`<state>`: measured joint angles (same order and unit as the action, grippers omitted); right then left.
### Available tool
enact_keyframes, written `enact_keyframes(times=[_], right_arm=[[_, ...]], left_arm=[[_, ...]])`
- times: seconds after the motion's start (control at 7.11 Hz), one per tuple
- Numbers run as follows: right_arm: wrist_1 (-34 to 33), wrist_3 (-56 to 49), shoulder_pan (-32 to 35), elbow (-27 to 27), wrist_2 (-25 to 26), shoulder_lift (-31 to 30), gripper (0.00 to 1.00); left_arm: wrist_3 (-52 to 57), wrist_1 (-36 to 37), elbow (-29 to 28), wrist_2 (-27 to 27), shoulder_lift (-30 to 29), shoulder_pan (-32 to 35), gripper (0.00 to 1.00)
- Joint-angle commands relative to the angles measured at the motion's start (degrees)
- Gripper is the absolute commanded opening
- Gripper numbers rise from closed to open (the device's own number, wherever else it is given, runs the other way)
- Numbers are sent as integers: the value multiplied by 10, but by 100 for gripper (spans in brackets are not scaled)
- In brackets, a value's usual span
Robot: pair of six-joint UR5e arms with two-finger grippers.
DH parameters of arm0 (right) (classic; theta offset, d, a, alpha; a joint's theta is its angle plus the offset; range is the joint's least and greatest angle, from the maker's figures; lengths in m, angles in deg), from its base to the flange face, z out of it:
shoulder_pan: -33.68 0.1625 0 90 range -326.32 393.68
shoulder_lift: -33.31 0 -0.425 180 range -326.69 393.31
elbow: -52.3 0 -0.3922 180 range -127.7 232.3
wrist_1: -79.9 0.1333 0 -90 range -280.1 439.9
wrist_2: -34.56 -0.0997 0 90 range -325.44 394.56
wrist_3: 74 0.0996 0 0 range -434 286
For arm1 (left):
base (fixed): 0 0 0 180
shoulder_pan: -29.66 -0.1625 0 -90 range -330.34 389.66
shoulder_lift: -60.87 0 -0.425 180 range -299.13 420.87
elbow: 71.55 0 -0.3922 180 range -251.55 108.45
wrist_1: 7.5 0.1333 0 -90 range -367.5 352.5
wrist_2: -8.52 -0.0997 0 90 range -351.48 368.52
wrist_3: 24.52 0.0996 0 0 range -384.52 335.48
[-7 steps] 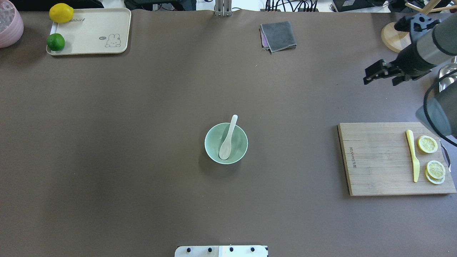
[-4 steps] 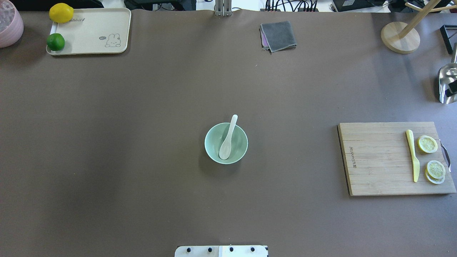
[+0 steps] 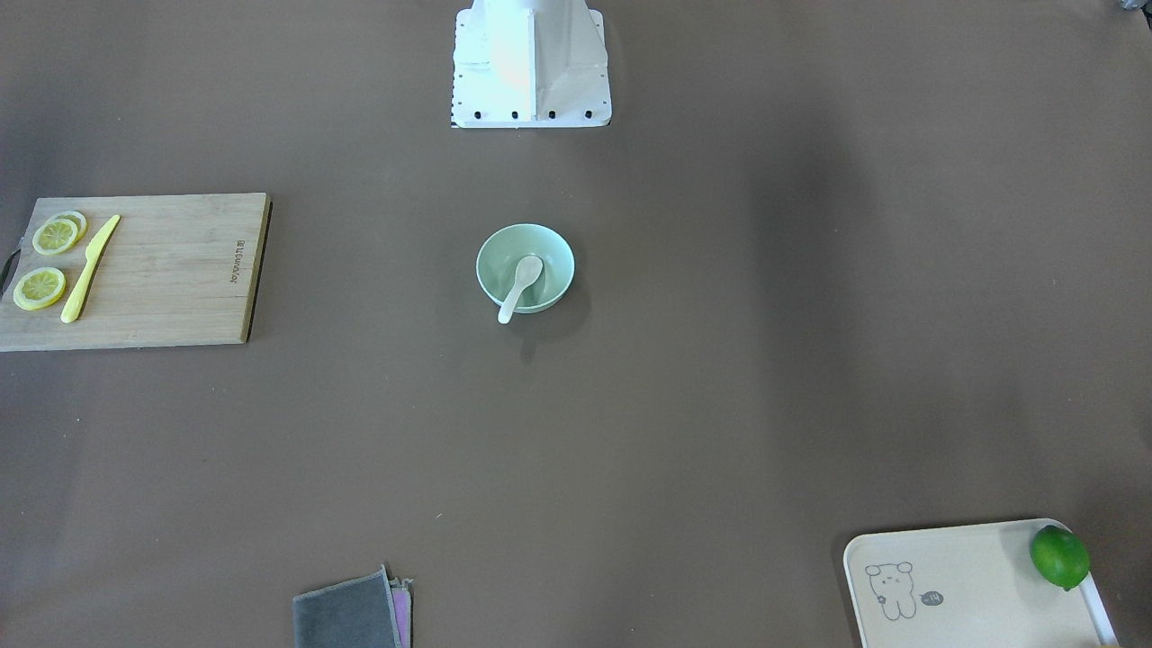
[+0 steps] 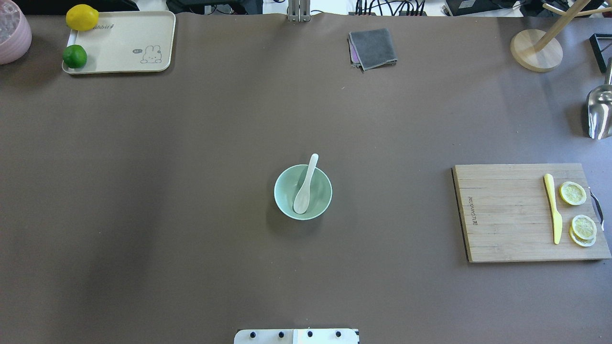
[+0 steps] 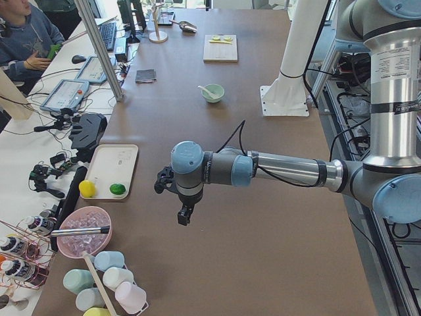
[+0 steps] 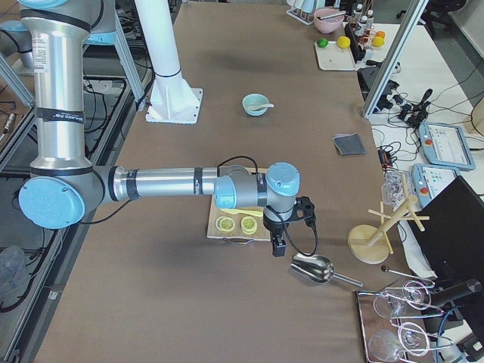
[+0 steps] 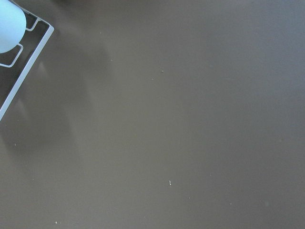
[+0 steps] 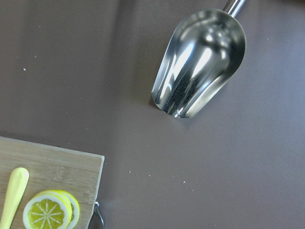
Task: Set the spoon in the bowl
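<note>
The right arm has drawn out of the overhead view since a second ago. Its pincer (image 6: 278, 246) now hangs far to the right of the bowl (image 4: 287, 193), above bare worktop beside a metal scoop (image 8: 200, 62). The left pincer (image 5: 185, 214) hangs far to the bowl's left. Both show only side-on, so whether they are wide or narrow cannot be told.

The spoon (image 4: 304, 191) lies in the bowl, its handle leaning over the rim away from the robot, so the task looks done.

The cutting board (image 4: 507, 210) and grey cloth (image 4: 373, 48) lie well apart from the bowl on the worktop (image 4: 191, 191), obstructing nothing.

the cream tray (image 4: 119, 52) carries "abbit", its start behind the lemon (image 4: 82, 17), and a tiny "hi" bubble by a rabbit drawing (image 4: 152, 55). the brand stamp on the cutting board (image 4: 507, 215) is too small to read.
</note>
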<state>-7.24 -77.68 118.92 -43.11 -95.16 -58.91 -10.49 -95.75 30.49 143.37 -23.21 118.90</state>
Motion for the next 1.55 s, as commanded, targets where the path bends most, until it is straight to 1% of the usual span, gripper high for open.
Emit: enact_keyframes(times=[0.0, 0.28, 0.42, 0.56, 0.7, 0.84, 0.98, 1.41], right_arm=[[0, 5, 10, -1, -11, -5, 100], [1, 0, 10, -4, -10, -8, 100], [16, -2, 10, 0, -8, -20, 100], [46, 0, 10, 2, -11, -33, 100], [53, 1, 11, 0, -15, -42, 100], [52, 2, 12, 3, -15, -42, 100], [53, 3, 12, 1, -15, -41, 100], [53, 4, 11, 2, -15, -41, 100]], left_arm=[[-1, 0, -5, -1, 2, 0, 98], [-1, -2, -14, -3, -2, -1, 98], [-1, -2, -10, -3, -4, 0, 98], [-2, -2, -9, -3, -7, 0, 98], [-6, 0, -10, -4, -7, 0, 98], [-62, 0, -7, -4, -8, 0, 98], [-89, -1, -6, -5, -7, 0, 98], [-92, 0, -10, -6, -2, 0, 98]])
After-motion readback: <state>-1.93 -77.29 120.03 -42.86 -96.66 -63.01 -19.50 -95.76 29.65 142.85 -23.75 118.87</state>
